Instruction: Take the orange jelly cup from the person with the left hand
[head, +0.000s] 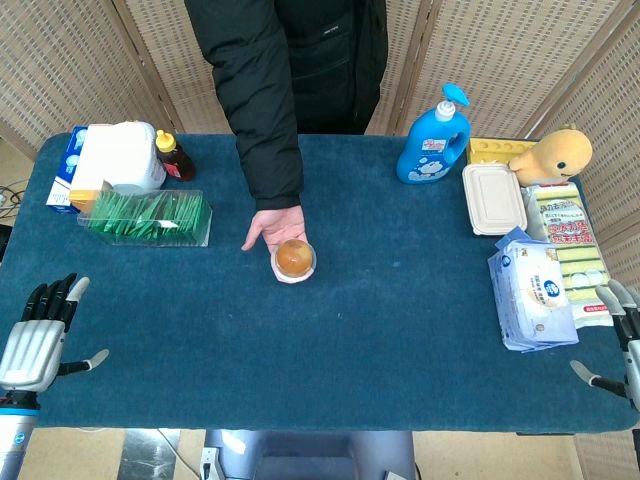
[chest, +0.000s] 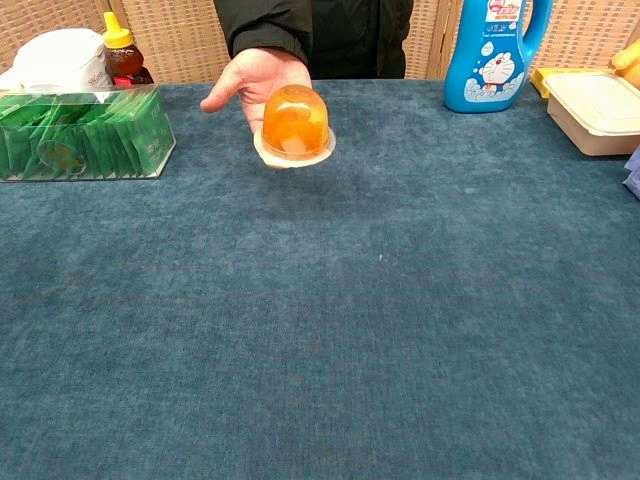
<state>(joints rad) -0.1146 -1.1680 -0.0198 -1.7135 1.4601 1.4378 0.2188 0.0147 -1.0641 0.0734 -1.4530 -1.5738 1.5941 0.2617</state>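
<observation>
1. The orange jelly cup (head: 295, 259) is held out, upside down, on the person's open palm (chest: 262, 82) above the middle of the blue bench (head: 330, 340).
2. The left hand (head: 40, 330) is seen at the bench's near left edge, fingers spread wide, holding nothing.
3. The right hand (head: 618, 340) is seen at the near right edge, likewise spread and empty, beside a tissue pack (head: 535, 290).

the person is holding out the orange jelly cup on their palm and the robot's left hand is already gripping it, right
Not quite. The person's hand does hold out the orange jelly cup, but the left hand is open at the table's near corner, far from the cup, as the head view shows.
</observation>
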